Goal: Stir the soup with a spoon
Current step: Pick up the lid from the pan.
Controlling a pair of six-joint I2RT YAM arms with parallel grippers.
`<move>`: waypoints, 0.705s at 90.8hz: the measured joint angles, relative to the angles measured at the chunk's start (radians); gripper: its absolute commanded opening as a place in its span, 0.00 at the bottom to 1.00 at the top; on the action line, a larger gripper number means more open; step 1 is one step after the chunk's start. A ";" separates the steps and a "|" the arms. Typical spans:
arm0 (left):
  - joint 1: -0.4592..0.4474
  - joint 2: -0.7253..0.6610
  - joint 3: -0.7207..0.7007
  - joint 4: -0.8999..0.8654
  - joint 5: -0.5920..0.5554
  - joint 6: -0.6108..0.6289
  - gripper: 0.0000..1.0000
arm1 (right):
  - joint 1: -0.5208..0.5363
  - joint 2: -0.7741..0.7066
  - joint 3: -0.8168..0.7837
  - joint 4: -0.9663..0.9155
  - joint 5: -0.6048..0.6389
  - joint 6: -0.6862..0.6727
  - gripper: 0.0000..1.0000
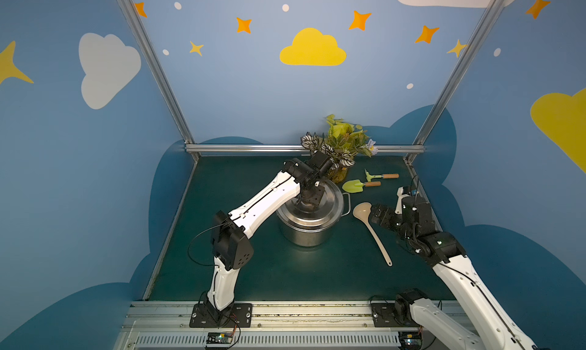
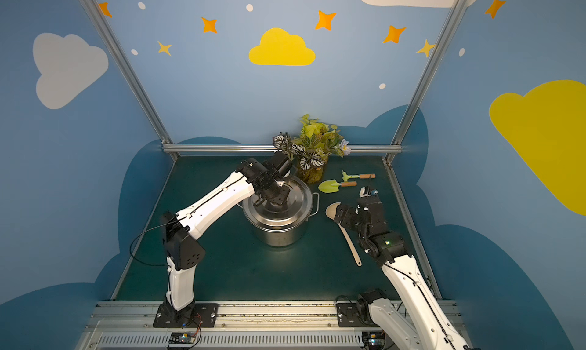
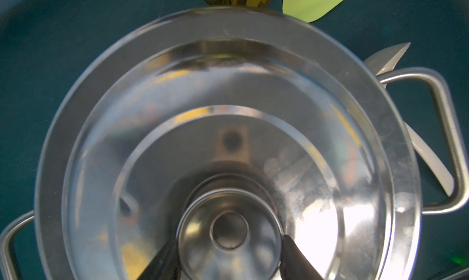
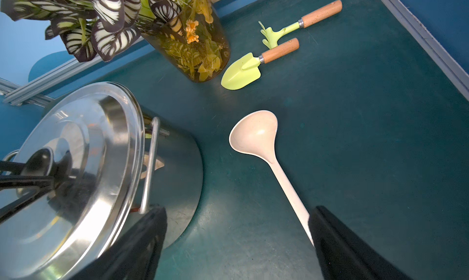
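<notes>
Spoon [image 4: 279, 172]: cream plastic ladle, flat on the green table [image 1: 253, 269], bowl facing up. It lies near the pot [image 1: 307, 234] on the right arm's side and is not touching it.

Handling, judged from looks:
- It is probably light, rigid and smooth, so it could slip or pivot in a pinch.
- The thin handle lies low on the mat, so the fingers need to come right down to the surface.
- The best hold looks like mid-handle, jaws across it; the bowl is too wide and round to pinch.
- It is a long lever, so the bowl end may swing once lifted.

Right gripper [image 4: 238, 212]: jaws wide, holding nothing, hovering over the handle. In the right wrist view the handle passes behind one finger [image 4: 342, 240] rather than between the two, so it does not look centred.

Soup: not visible, since the steel lid [image 1: 329, 205] covers the pot.

Left gripper [image 3: 229, 243]: fingers sit on either side of the lid knob [image 3: 228, 207], closed against it. Cannot tell whether the lid is lifted off the rim. The lid looks slick and heavier than the ladle.

Green trowel [image 4: 241, 74], rake [image 4: 271, 36] and plant vase [image 4: 193, 50] sit further back, beyond the ladle bowl and apart from it.
</notes>
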 measured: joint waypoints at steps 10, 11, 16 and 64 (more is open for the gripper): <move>0.000 -0.008 0.002 -0.001 -0.002 0.005 0.09 | -0.006 -0.009 0.000 -0.027 0.011 -0.006 0.93; 0.000 -0.009 0.002 -0.001 -0.002 0.006 0.09 | -0.007 -0.010 0.000 -0.029 0.011 -0.007 0.93; 0.000 -0.020 0.002 -0.001 -0.002 0.007 0.08 | -0.010 -0.011 0.000 -0.039 0.013 -0.008 0.93; 0.243 -0.412 -0.244 0.042 0.007 0.010 0.04 | -0.200 0.025 -0.035 -0.124 -0.006 0.000 0.89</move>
